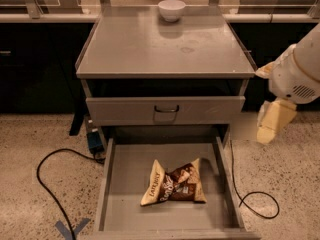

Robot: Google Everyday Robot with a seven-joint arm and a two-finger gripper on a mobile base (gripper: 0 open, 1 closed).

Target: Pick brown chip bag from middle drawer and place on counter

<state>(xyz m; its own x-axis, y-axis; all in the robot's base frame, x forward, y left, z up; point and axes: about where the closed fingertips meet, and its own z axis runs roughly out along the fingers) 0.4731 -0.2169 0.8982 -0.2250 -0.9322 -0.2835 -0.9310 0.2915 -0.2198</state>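
- Lying on the floor of the middle drawer, the brown chip bag sits toward 6 o'clock in the scene. It is roughly midway between the drawer's side walls, with its "LATE JULY" end pointing to about 8 o'clock, and nothing touches it.
- The middle drawer stands pulled out, so the bag is open to a reach from above; I judge that no opening step is needed.
- The claw hangs at 3 o'clock, outside the cabinet's right edge, well apart from the bag and higher than the open drawer. It is released, and it is not holding the bag.
- The counter, the grey surface toward 12 o'clock, carries a white bowl near its far edge; the bag is not on it.
- Between counter and open drawer, the upper drawer with the dark handle is closed.
- By my reckoning the task has hardly begun. The claw has yet to swing in over the drawer, come down on the bag, grip it, lift it out, carry it toward 12 o'clock and set it on the surface.
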